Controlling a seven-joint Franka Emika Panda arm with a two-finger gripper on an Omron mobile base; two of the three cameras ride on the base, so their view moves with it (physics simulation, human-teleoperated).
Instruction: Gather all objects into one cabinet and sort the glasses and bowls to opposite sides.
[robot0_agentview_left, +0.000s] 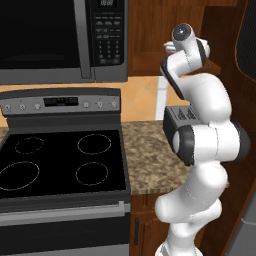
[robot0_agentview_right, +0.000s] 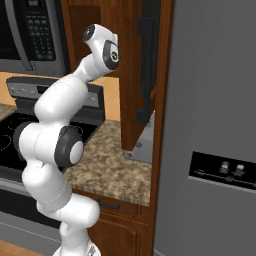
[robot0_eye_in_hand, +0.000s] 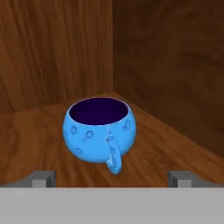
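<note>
The pincer (robot0_eye_in_hand: 113, 178) stands spread wide and holds nothing, its fingertips (robot0_eye_in_hand: 43, 178) low on either side of one blue cup (robot0_eye_in_hand: 99, 130). The cup sits upright on the wooden shelf (robot0_eye_in_hand: 35, 135) inside the cabinet (robot0_eye_in_hand: 57, 52), near the back corner, handle toward the hand. To grasp well, the robot should probably centre on the body (not the thin handle) and close squarely. Count: one cup, no bowl visible.

A squat handled cup (robot0_eye_in_hand: 99, 129) stands upright on the cabinet shelf (robot0_eye_in_hand: 30, 140) just ahead of the gripper (robot0_eye_in_hand: 112, 178), centred between its fingertips, handle toward them. Behind the cup the cabinet's back and side walls meet in a corner (robot0_eye_in_hand: 113, 48).
</note>
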